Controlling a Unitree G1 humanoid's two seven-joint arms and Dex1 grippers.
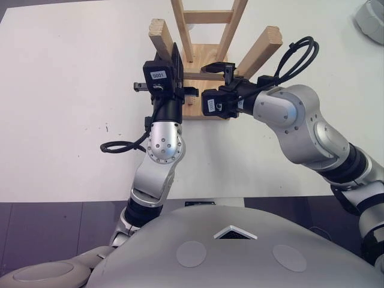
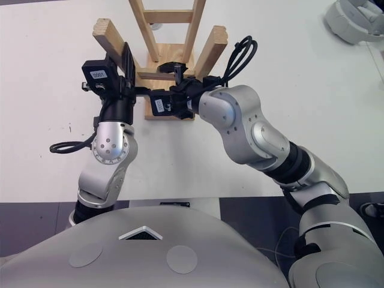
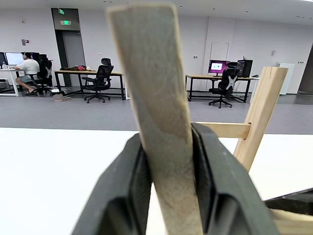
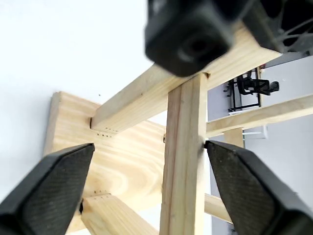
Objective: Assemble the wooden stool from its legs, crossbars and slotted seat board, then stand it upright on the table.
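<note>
Table (image 1: 72, 120): white, with the stool (image 1: 207, 17) at its far middle.
Stool: upside down, its long axis upright. Four legs splay upward from the seat board (image 4: 127, 166), which lies flat on the table.
Head views: both arms meet at the stool's near side.
Left wrist view: the left gripper (image 3: 166, 161) is clamped on the near-left leg (image 3: 151, 73), one finger pressed to each side.
Right wrist view: the right gripper (image 4: 149, 156) is spread wide astride the near crossbar (image 4: 183, 147), with the right-hand pad touching the wood.
</note>
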